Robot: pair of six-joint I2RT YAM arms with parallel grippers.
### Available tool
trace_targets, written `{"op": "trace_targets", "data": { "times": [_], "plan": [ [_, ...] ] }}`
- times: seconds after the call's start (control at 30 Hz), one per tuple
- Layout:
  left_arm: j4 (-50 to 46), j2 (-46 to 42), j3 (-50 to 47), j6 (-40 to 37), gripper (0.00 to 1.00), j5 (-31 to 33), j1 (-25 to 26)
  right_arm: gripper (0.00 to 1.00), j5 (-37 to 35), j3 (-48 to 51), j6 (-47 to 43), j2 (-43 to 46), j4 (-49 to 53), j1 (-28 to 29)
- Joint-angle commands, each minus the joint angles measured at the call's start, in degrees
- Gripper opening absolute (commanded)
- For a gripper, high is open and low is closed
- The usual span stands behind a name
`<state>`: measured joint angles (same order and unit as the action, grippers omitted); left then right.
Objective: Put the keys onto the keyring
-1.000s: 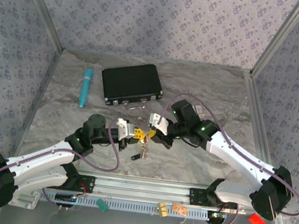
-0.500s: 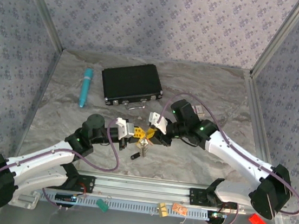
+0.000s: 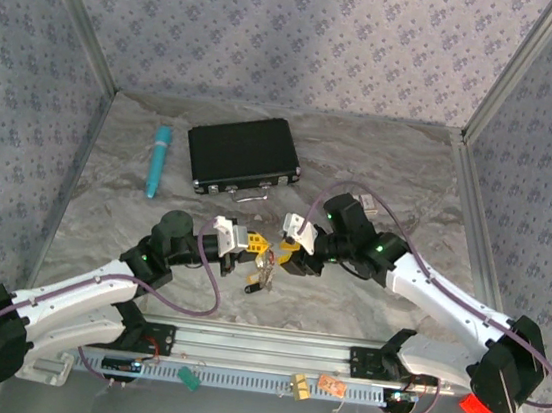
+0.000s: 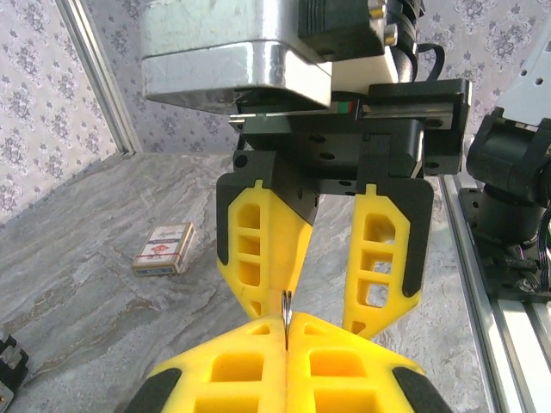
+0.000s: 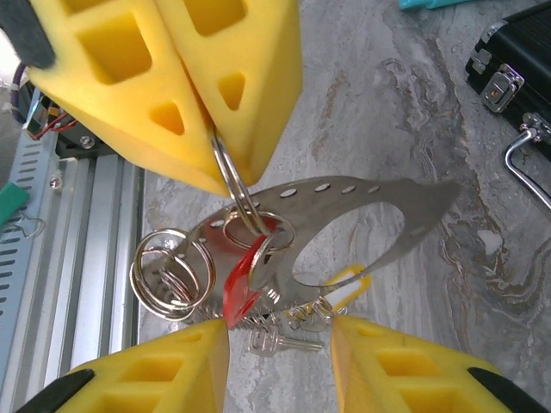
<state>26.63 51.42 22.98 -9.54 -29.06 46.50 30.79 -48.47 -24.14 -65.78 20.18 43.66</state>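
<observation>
Under left claw [image 5: 219, 146], clenched on keyring [image 5: 231, 185], keys [image 5: 280, 342] w/ red tag [image 5: 244, 280] hang btwn right claw's [image 5: 277, 331] fingers [image 5: 155, 379], spread apart, released.

Top external is looking down from high behind the arm bases, which are sitting along the frame bottom. It is standing far off and taking in the whole table [image 3: 401, 172]. Left wrist is looking forward along the left gripper [image 4: 286, 325], very close, facing the right gripper [image 4: 317, 314] head-on at frame centre, with the card box [image 4: 164, 248] at mid-left. Right wrist is looking steeply down at the tabletop, close, its own fingers at the bottom edge and the black case [image 5: 525, 43] at upper right. All three are sharing the spot where the grippers are sitting tip to tip at the split ring [image 5: 244, 206].
</observation>
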Motion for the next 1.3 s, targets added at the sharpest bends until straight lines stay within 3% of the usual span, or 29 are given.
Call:
{"op": "trace_targets", "data": {
  "times": [0.0, 1.0, 1.27],
  "plan": [
    [2.7, -0.8, 0.1, 0.7, 0.00, -0.2, 0.2, 0.37, -1.3, 0.2, 1.0, 0.2, -2.3, 0.5],
    [2.5, -0.1, 0.7, 0.7, 0.00, 0.8, 0.3, 0.45, 0.1, 2.6, 3.8, -1.1, -6.6, 2.8],
    [2.4, -0.3, 0.8, 1.0, 0.00, 0.6, 0.3, 0.40, -3.3, 3.2, 4.4, -1.4, -10.1, 3.0]
  ]
}}
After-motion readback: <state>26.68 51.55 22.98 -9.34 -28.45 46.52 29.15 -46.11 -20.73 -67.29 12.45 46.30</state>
